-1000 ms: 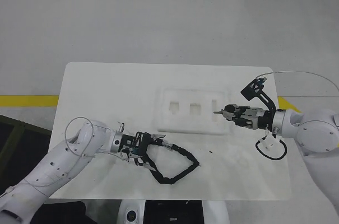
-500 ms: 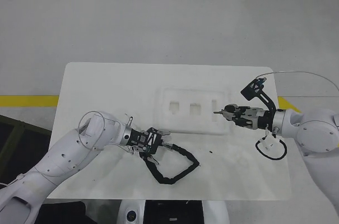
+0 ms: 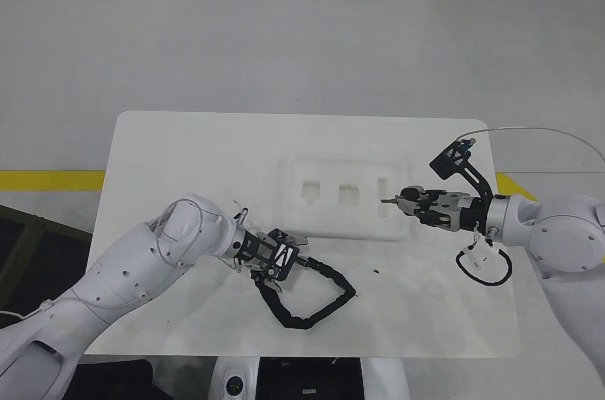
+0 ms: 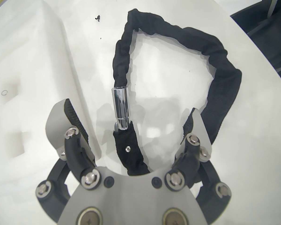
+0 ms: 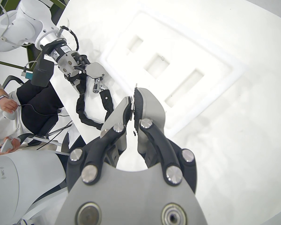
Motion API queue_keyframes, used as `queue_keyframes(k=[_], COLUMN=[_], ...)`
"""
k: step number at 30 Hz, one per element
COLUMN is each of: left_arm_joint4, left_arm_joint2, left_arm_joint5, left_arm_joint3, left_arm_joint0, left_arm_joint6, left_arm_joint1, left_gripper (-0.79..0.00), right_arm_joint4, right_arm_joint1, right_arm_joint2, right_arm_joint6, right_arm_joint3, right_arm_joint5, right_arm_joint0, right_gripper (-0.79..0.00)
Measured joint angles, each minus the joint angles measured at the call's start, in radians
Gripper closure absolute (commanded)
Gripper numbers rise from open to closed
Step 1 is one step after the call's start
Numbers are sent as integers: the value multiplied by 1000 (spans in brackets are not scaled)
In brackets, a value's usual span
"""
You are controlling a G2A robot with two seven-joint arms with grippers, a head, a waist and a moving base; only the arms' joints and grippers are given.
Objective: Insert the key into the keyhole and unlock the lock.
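The lock is a chain in a black fabric sleeve (image 3: 327, 298), lying in a loop on the white table near its front edge. Its chrome cylinder (image 4: 120, 108) joins the loop's two ends. My left gripper (image 4: 130, 113) is open low over the table, with one finger on each side of the cylinder and the sleeve end below it, touching neither. In the top view the left gripper (image 3: 285, 256) sits at the loop's left end. My right gripper (image 3: 400, 200) hovers over the foam tray's right edge, shut on the small key (image 3: 387, 200), whose tip points left.
A white foam tray (image 3: 287, 200) with three rectangular recesses lies at the table's middle, just behind the lock. A tiny ring (image 4: 4, 92) sits in one recess. A dark speck (image 3: 378, 268) lies right of the chain. A person's hands with controllers show beyond the table edge in the right wrist view.
My left arm has slid to the right, bringing its open gripper down around the lock's cylinder end. The right arm and key have stayed put.
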Motion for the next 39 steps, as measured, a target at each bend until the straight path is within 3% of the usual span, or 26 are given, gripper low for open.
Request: queue_keyframes(k=[7, 16, 18, 21, 24, 26, 39], left_arm_joint4=[0, -82, -95, -117, -139, -153, -193], left_arm_joint2=[21, 55, 61, 59, 57, 57, 51], left_arm_joint5=[0, 0, 0, 0, 0, 0, 11], left_arm_joint3=[-1, 14, 17, 26, 33, 35, 59], left_arm_joint0=[-23, -32, -36, -40, -40, -40, -38], left_arm_joint6=[-18, -51, -64, -84, -103, -112, -163], left_arm_joint1=[8, 9, 10, 9, 6, 3, -15], left_gripper=[-779, -619, -616, -563, -428, -385, -366], right_arm_joint4=[0, 0, 0, 0, 0, 0, 0], right_arm_joint1=[0, 0, 0, 0, 0, 0, 0], right_arm_joint2=[0, 0, 0, 0, 0, 0, 0], right_arm_joint6=[0, 0, 0, 0, 0, 0, 0], right_arm_joint3=[0, 0, 0, 0, 0, 0, 0], right_arm_joint5=[0, 0, 0, 0, 0, 0, 0], right_arm_joint0=[0, 0, 0, 0, 0, 0, 0], right_gripper=[0, 0, 0, 0, 0, 0, 0])
